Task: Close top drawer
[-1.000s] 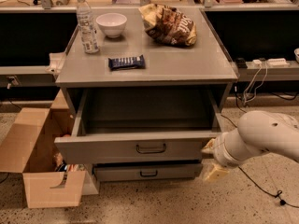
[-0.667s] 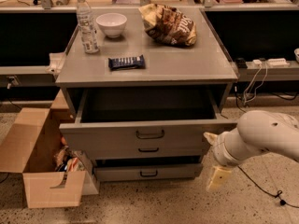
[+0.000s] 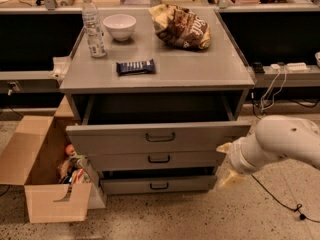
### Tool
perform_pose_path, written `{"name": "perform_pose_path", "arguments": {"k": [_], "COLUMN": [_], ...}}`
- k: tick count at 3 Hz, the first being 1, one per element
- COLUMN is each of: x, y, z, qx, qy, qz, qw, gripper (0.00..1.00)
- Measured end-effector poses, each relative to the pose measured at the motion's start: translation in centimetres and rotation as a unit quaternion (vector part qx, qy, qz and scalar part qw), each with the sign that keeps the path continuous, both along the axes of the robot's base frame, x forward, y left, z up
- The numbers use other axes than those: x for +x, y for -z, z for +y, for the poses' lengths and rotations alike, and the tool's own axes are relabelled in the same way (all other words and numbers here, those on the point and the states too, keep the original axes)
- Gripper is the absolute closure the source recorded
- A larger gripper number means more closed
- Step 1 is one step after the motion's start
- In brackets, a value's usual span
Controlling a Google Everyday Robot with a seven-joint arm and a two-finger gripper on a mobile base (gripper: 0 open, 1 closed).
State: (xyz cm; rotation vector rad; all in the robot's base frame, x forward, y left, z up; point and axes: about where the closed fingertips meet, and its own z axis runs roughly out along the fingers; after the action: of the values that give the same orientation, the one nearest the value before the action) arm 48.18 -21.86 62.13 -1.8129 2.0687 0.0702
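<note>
Top drawer is pulled partway out of the grey cabinet. You can see the dark open cavity between its front and the surface above. Its black handle sits centre front. The middle drawer and bottom drawer sit further back under it.

Your gripper is low at the cabinet's right front. Its fingers are spread wide, one above the other. The upper fingertip is at the lower right end of the top drawer's front, touching or just in front of it; you can't tell which. The lower fingertip is level with the bottom drawer. The white arm comes in from the right edge.

On the surface: a water bottle at back left, a white bowl just beside it, a chip bag at back centre-right, and a dark snack bar nearer the front.

An open cardboard box sits on the floor against the cabinet's left side, with mixed items inside.
</note>
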Motion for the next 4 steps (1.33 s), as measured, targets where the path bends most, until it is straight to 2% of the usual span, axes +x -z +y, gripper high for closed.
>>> {"name": "perform_pose_path", "arguments": {"k": [3,4], "x": [7.7,7.9], "y": [-0.8,-0.9], "z": [-0.5,-0.5], "qx": [-0.001,0.0], "qy": [-0.01,-0.01], "qz": [-0.035,-0.037], "qw": [0.9993,0.9993], "gripper": [0.96,0.0]}}
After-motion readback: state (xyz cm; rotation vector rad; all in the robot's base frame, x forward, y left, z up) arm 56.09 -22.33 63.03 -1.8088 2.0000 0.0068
